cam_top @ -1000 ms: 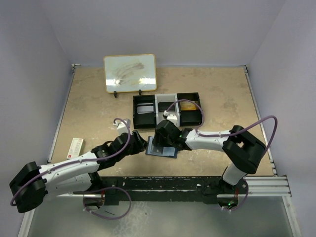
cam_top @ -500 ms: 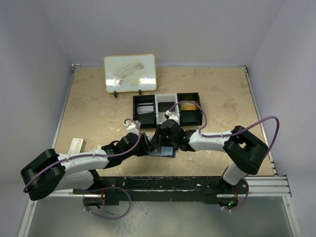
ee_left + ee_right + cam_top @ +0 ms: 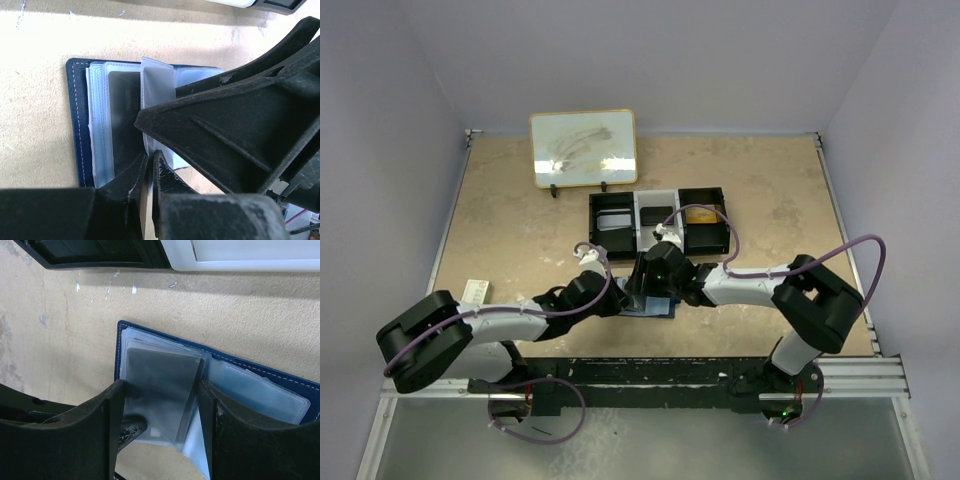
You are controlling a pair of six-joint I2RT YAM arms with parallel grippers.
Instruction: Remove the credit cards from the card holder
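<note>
The card holder lies open and flat on the table, by the middle of the near edge and just in front of the black tray. From above it is almost buried. Both wrists meet over it and only a sliver of blue shows.

The wrist cameras give what the top view cannot. The navy cover has pale stitching and a fan of clear sleeves, and one sleeve carries a dark card.

The right gripper stands over that sleeve with its fingers spread, one on each long side of the card, and the leaf is tilted up between them.

The left gripper comes in at the holder's near edge. Its fingers are drawn almost together with only a thin slit between the tips, right at the end of the dark card. Whether a sleeve or the card itself is caught in that slit, I cannot tell. The right wrist view shows just one scuffed tip touching the leaf's corner.

Farther out, a white board stands propped at the far edge, and a small red-and-white box sits at the left edge — well apart from the rest.
</note>
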